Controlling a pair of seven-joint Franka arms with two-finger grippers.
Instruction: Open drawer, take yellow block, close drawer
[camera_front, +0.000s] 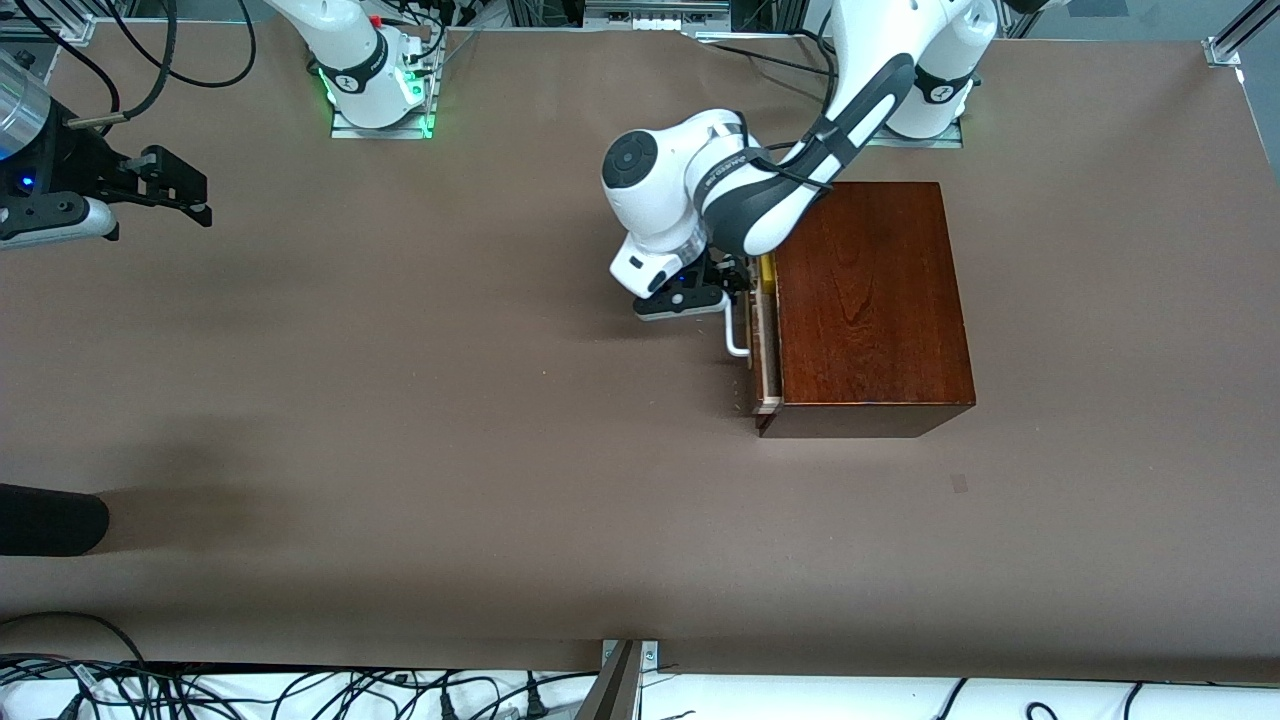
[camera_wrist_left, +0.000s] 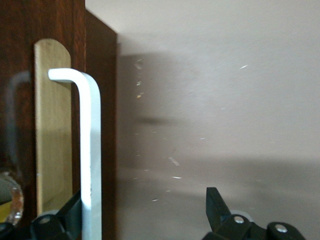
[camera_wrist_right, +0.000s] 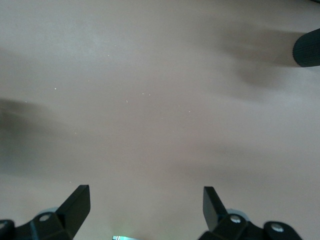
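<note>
The glossy dark-brown wooden box stands toward the left arm's end of the table. Its drawer is pulled out a little, showing a pale tray edge. A sliver of the yellow block shows in the gap. The white bar handle also shows in the left wrist view, on the dark drawer front. My left gripper is open at the handle, the bar just inside one finger, in the left wrist view. My right gripper waits open and empty over bare table.
A black rounded object lies at the right arm's end of the table, nearer the front camera, and also shows in the right wrist view. Cables run along the table's near edge.
</note>
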